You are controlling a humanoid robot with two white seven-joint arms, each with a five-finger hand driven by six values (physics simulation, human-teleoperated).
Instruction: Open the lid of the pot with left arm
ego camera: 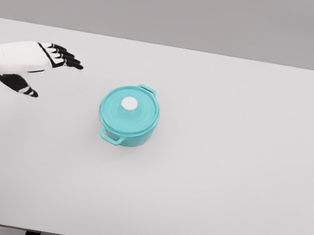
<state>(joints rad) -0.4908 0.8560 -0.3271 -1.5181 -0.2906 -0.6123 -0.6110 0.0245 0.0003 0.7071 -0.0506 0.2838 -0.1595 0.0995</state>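
Pot: the teal pot (128, 118) stands upright on the white tabletop (224, 183), a little left of the middle, well clear of every edge. One side handle points toward the far edge, the other toward the near edge.

Lid: the lid (128, 107) sits flat and closed on the pot, its rim flush all round. The white knob (129, 103) shows at its centre, bare and untouched.

Left hand: the left hand (36, 64) comes in from the tabletop's left edge, toward the far-left corner. It is well apart from the pot and touches nothing.

Fingers: the black fingers (66, 56) are stretched out and loose, aimed toward the right, with the thumb (20, 86) hanging apart below them. They hold nothing.

Right hand: not visible anywhere in the head view.

Done: as far as the view shows, nothing of the opening itself. The lid is on and the hand has no contact with it.

Left to do: by my judgement, the whole task. The hand must cross the gap to the pot, come down over the knob, close the fingers on it, then lift the lid clear of the rim.

Next move calls for: a reach to the right and toward the near edge, ending above the knob with the fingers spread wide enough to take it.

Risk: the knob is small and round, so an off-centre grasp could slip, or nudge the pot across the smooth tabletop.
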